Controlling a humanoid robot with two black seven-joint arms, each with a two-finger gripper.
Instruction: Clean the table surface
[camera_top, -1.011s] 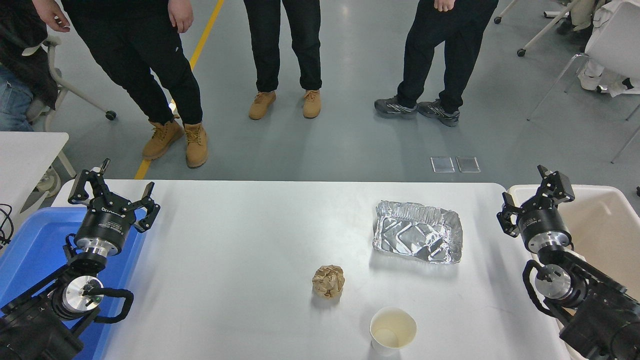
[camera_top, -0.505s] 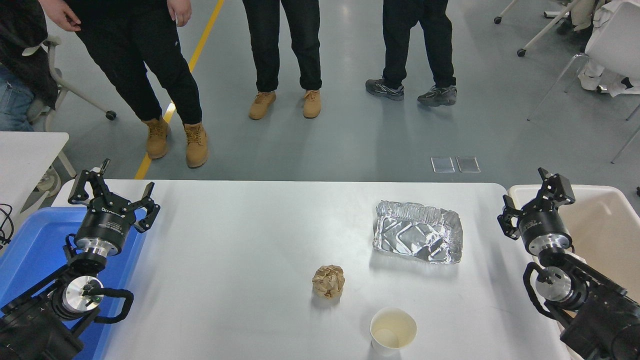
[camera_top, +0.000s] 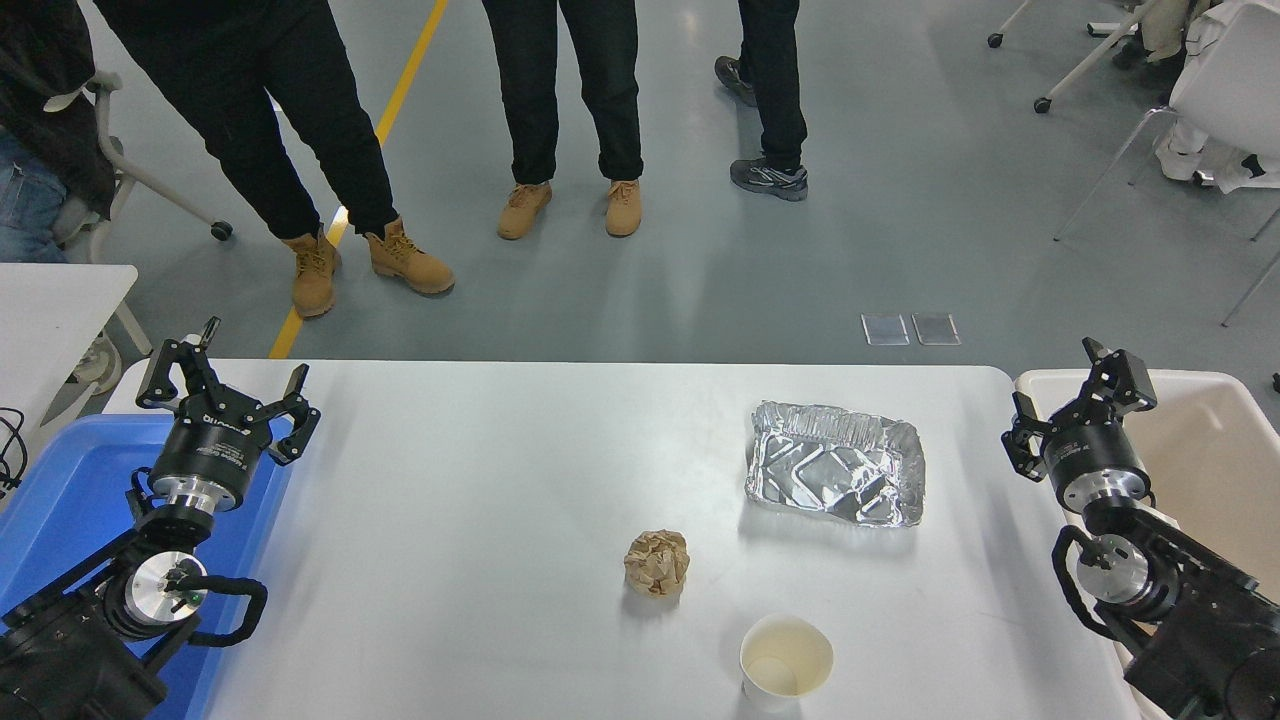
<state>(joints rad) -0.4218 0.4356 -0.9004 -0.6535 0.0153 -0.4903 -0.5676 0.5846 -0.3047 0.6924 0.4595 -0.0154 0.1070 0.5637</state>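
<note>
Matte white table surface (camera_top: 480, 520) fills the middle, carrying a crinkly foil tray (camera_top: 835, 477), crumpled brown paper ball (camera_top: 657, 563) and paper cup (camera_top: 786, 661); right gripper (camera_top: 1083, 403), spread and empty like the left gripper (camera_top: 226, 377), drifted slightly rightward.

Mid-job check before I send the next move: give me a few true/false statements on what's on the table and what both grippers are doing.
1. The foil tray lies on the table surface, right of centre. True.
2. The crumpled brown paper ball sits inside the foil tray. False: it lies on the bare table, nearer the robot and to the tray's left.
3. The paper cup stands upright at the near edge. True.
4. The right gripper holds the cup. False: it is open and empty, by the beige bin.
5. The left gripper is open over the blue bin. True.
</note>
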